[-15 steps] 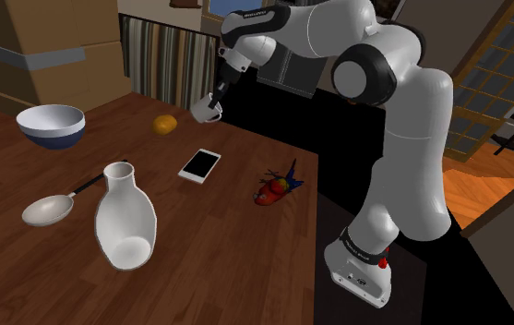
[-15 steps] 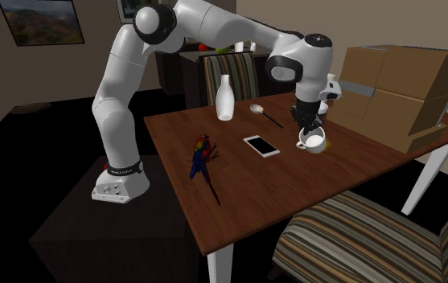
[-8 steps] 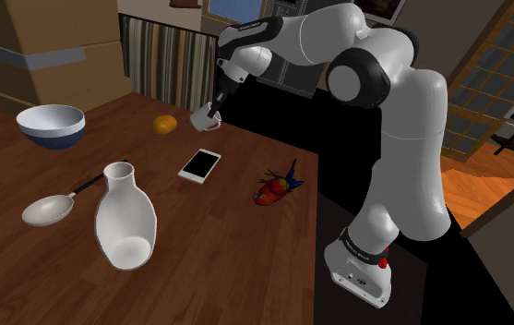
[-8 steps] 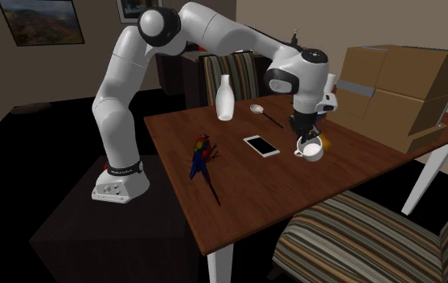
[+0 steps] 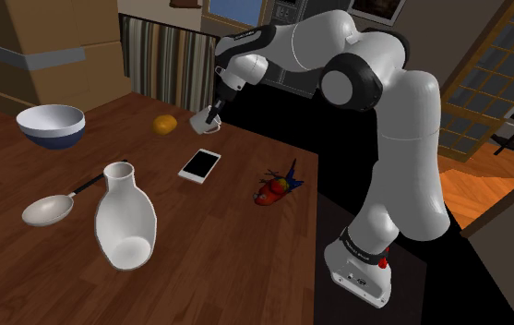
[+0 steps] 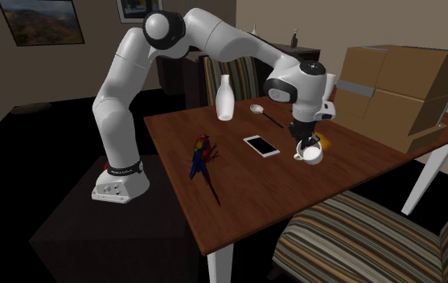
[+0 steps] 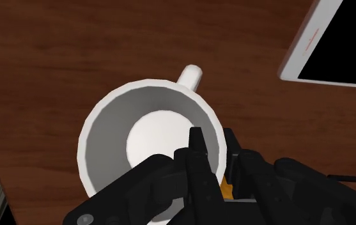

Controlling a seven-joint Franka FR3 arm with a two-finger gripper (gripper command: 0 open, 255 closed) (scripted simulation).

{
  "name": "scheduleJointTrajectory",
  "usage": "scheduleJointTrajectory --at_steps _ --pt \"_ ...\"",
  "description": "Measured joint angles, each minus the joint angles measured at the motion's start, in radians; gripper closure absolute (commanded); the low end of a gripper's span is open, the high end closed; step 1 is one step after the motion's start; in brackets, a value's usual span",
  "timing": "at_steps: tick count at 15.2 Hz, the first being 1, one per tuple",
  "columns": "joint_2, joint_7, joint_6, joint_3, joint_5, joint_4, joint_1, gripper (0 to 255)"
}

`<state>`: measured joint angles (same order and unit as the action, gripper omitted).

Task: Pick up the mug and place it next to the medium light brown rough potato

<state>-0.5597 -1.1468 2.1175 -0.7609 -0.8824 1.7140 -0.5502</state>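
Mug [image 7: 151, 137] notes: we are judging it light, rigid, slick and chip-prone, so the rim wall or handle are the sound holds, and the gripper [image 7: 212, 146] is clamping that wall, one finger inside, one outside. We are seeing it low over the table [image 5: 245, 240], contact unclear, with the potato [image 5: 163, 124] near it at nine o'clock in the shoulder view. Its mouth-to-base axis is running along the fingers, mouth facing the wrist, and, calling the pinch six o'clock on the rim, the handle is pointing out at about four.
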Motion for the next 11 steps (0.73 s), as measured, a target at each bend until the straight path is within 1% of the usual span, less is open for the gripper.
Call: scheduleJointTrajectory --at_steps 5,6,11 --pt "0.001 -0.003 0.005 -0.001 -0.002 0.006 -0.003 255" --pt "-0.002 -0.003 0.003 0.000 -0.003 0.002 -0.001 0" --pt "-0.014 -0.001 0.002 0.003 -0.004 -0.001 0.003 0"
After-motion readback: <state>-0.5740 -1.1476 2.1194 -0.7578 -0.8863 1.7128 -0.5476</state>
